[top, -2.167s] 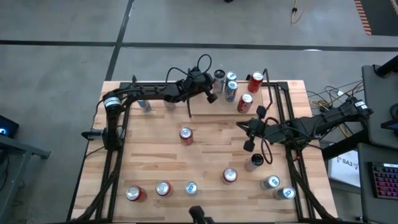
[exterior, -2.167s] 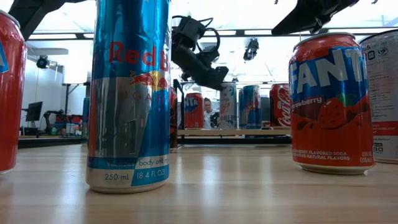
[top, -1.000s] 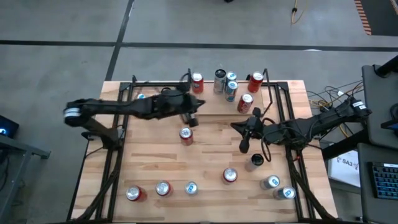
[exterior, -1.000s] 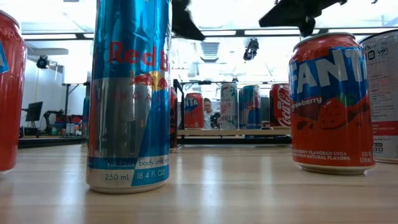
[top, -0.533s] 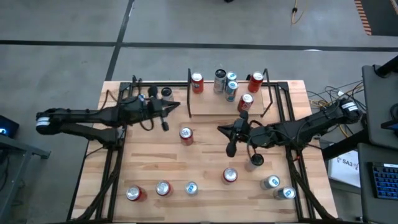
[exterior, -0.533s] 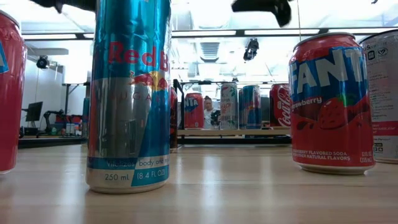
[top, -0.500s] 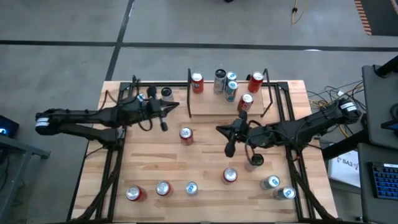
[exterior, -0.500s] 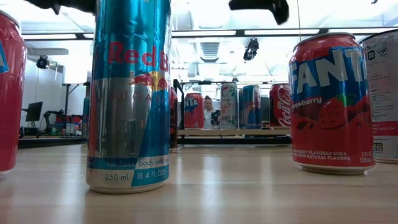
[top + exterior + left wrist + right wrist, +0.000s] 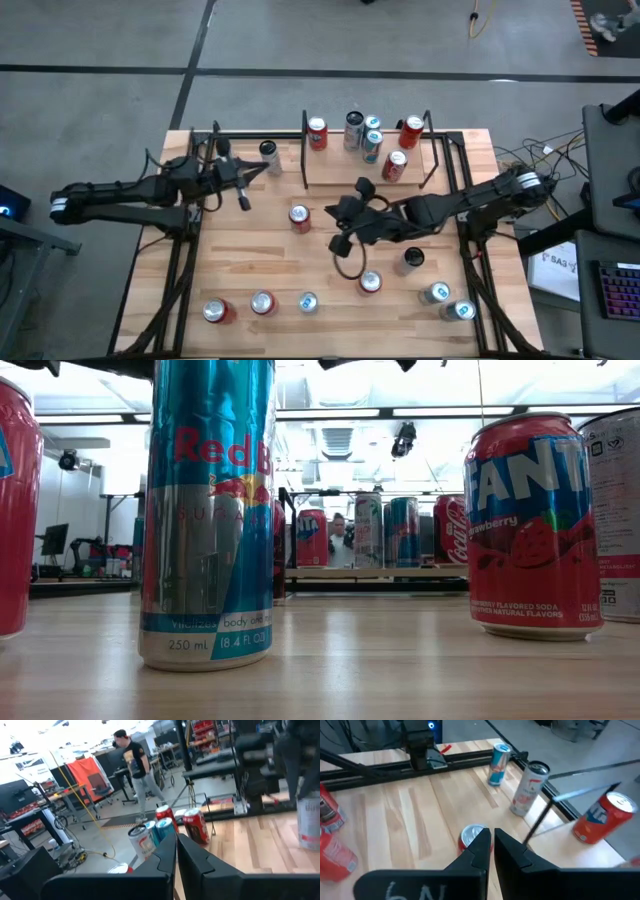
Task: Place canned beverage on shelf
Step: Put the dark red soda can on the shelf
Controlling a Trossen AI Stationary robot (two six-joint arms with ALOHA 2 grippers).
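Six cans (image 9: pixel 361 137) on the shelf (image 9: pixel 335 166) at the table's (image 9: pixel 250 240) back edge

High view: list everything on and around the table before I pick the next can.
shelf: one, light wood with black rails, back centre of the table
shelf cans: six, three red, two blue, one silver, upright on the shelf
side cans: two, one silver and one blue, on the table by the shelf's left-arm end
middle cans: three, two red and one dark, mid-table
front cans: five, two red and three blue, along the front edge
table: one, light wood
person: one, dark shirt, in the room beyond
left gripper: shut, empty, left of the shelf
right gripper: shut, empty, beside one red middle can
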